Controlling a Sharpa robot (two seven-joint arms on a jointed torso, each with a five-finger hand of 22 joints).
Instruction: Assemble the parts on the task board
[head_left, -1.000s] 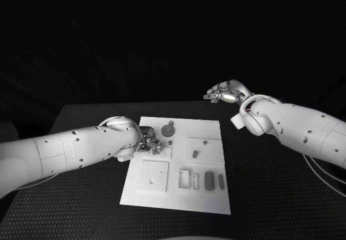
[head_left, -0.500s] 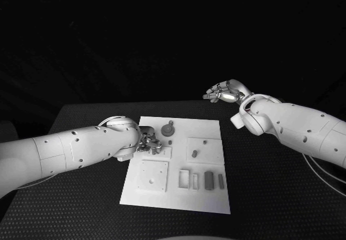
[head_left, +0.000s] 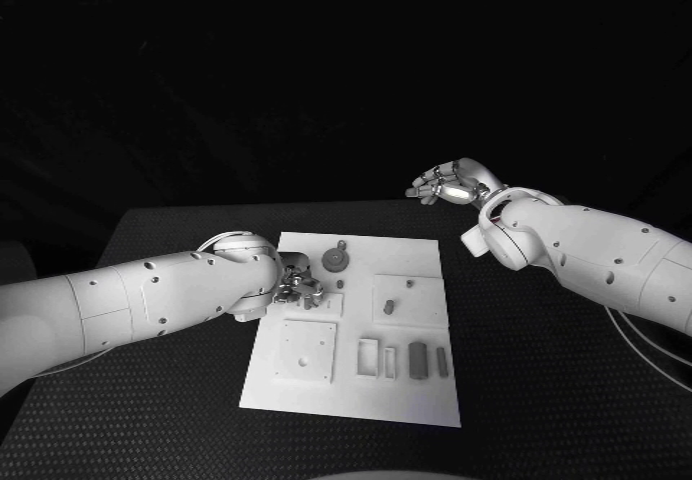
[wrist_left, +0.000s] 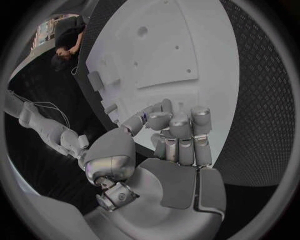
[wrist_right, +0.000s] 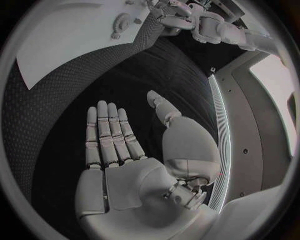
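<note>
head view puts my left hand (head_left: 297, 286) low over the far-left part of the task board (head_left: 418, 400), fingers curled in; i cannot tell whether a part sits inside them. i'd ease down slowly and keep the wrist square to the flat, smooth white plate. just beyond the fingers stands a round grey part (head_left: 335, 261) on a peg; slim upright grey parts (head_left: 417, 360) stand off to its side. farthest off, my right hand (wrist_right: 131, 150) hangs flat and empty over the woven black table (head_left: 577, 400).
</note>
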